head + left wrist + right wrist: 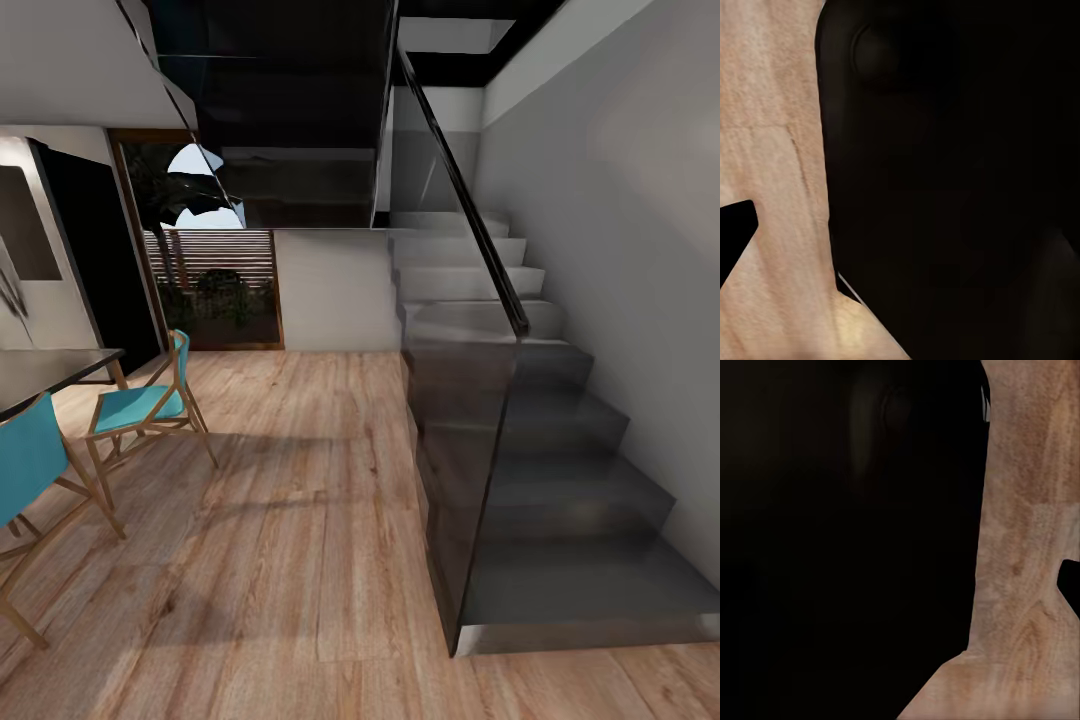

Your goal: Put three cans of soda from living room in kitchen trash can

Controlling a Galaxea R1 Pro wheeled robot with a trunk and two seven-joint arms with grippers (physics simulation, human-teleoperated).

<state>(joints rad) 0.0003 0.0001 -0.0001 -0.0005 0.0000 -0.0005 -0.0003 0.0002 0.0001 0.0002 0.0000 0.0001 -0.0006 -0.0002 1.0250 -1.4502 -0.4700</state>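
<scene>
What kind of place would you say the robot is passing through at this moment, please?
Probably the dining area of a house, beside a stairwell. A grey staircase with a glass balustrade rises on the right, teal chairs stand at a dark table on the left, and wood plank flooring runs throughout.

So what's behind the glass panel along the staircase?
Through the dark glass balustrade the grey stair treads show, climbing toward the wall. The space under the stairs is hidden by the tinted panel and the stair body.

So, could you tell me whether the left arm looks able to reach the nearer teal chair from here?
Probably not: the nearer teal chair stands off to the left across the plank floor, and the left wrist view faces floor beside the robot's dark body.
</scene>
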